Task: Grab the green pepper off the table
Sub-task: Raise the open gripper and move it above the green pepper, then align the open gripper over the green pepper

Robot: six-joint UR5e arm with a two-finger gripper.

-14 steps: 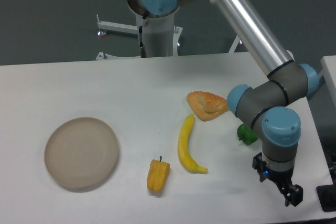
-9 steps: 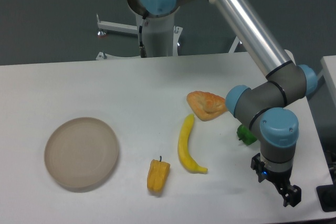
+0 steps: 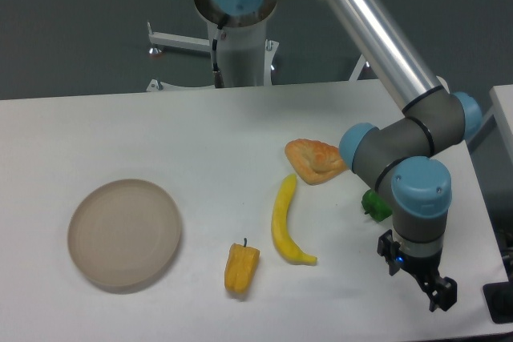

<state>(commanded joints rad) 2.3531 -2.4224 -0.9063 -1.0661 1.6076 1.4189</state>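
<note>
Green pepper (image 3: 374, 205) lying on the white bench (image 3: 240, 134), half hidden behind the arm, up and left of the jaws, gripper (image 3: 439, 300) low nearby, open or closed unclear.

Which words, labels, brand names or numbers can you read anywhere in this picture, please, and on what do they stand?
No readable text, label, brand or number shows anywhere in the camera view.
The silver and blue robot arm shows no lettering.
The large white table, the round beige plate and the small glossy green pepper are unmarked.
A small blue light near the black gripper is only a glow, not a sign.
</note>
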